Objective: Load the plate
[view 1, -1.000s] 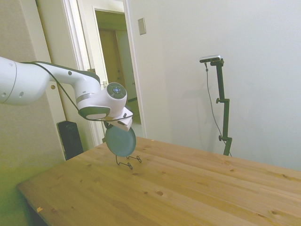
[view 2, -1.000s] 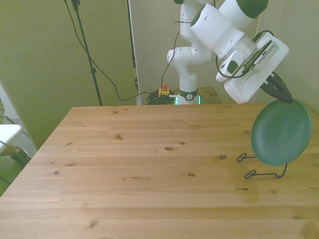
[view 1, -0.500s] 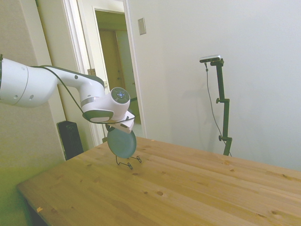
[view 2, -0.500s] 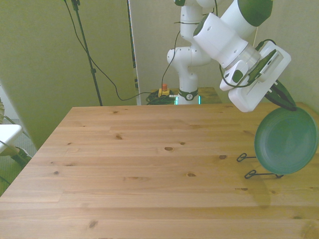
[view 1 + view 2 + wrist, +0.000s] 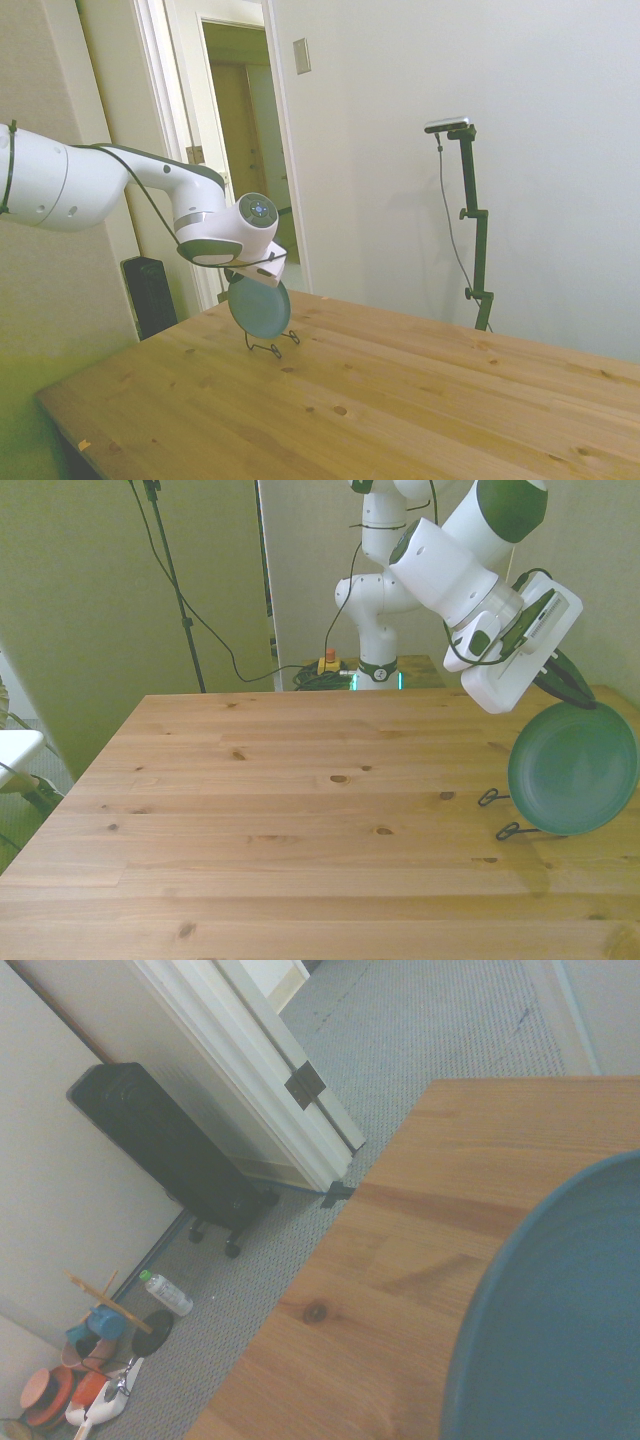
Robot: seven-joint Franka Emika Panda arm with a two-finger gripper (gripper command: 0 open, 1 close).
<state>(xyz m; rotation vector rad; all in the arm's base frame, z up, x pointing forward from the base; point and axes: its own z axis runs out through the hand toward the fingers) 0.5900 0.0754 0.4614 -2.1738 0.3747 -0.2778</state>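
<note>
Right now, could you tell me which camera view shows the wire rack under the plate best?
The front view: the wire rack shows two looped feet left of the plate. The side view shows it small and distant; the wrist view shows plate and table but not the rack.

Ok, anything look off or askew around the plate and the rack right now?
Nothing stands out. The plate stands on edge over the wire rack, held at its top rim by the gripper; the table shows no spill or damage.
</note>
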